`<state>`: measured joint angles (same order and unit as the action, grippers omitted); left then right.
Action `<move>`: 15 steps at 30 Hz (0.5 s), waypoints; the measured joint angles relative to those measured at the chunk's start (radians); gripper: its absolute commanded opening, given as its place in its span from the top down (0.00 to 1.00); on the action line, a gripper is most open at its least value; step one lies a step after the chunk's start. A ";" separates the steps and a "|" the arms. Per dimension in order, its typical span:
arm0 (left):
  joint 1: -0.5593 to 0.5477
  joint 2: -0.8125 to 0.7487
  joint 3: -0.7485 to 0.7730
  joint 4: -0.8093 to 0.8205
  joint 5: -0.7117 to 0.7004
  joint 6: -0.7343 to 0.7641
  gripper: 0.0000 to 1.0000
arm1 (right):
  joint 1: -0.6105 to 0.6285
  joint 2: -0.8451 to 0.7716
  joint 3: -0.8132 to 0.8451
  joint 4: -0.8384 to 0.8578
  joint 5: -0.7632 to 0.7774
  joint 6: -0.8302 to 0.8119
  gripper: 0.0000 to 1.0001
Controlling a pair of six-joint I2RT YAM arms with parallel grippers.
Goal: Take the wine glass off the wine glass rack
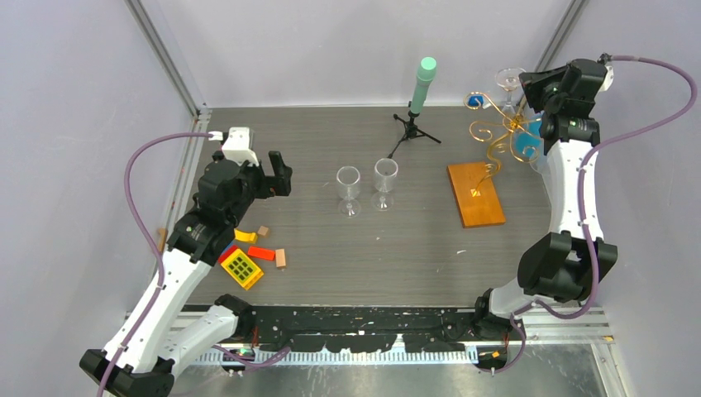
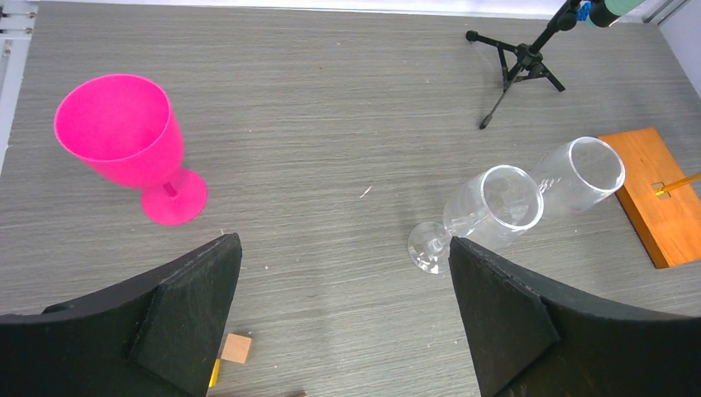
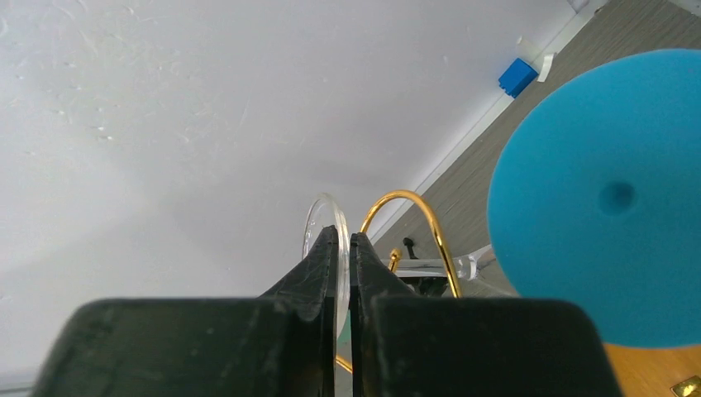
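Note:
The wine glass rack (image 1: pixel 498 132) is a gold wire stand on an orange-brown wooden base (image 1: pixel 475 194) at the back right. A clear wine glass (image 1: pixel 510 80) hangs upside down from one of its arms. My right gripper (image 1: pixel 531 89) is shut on the glass's round foot (image 3: pixel 329 217). In the right wrist view the jaws (image 3: pixel 345 236) pinch the thin clear disc, with a gold arm (image 3: pixel 411 198) just beyond it. A blue wine glass (image 3: pixel 603 198) hangs beside it and also shows in the top view (image 1: pixel 524 142). My left gripper (image 1: pixel 278 174) is open and empty (image 2: pixel 343 248) at the left.
Two clear wine glasses (image 1: pixel 348 190) (image 1: pixel 384 182) stand mid-table. A black tripod with a mint-green cylinder (image 1: pixel 420 99) stands at the back. A pink wine glass (image 2: pixel 124 141) stands by the left arm. A yellow keypad toy (image 1: pixel 241 268) and small blocks (image 1: pixel 260 253) lie front left.

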<state>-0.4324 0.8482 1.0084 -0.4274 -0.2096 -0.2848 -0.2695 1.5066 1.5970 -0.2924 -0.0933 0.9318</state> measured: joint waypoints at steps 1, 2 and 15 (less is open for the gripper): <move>0.000 0.000 0.000 0.000 0.000 0.000 0.00 | 0.000 0.009 0.005 -0.001 0.002 -0.005 1.00; 0.000 0.000 0.000 0.000 0.000 0.000 0.00 | 0.000 0.016 0.010 -0.002 0.005 -0.010 1.00; 0.000 0.000 0.000 0.000 -0.008 0.001 0.00 | -0.001 0.058 0.075 -0.018 0.054 -0.043 1.00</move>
<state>-0.4324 0.8482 1.0084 -0.4274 -0.2173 -0.2836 -0.2703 1.5646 1.6722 -0.3099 -0.0395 0.8886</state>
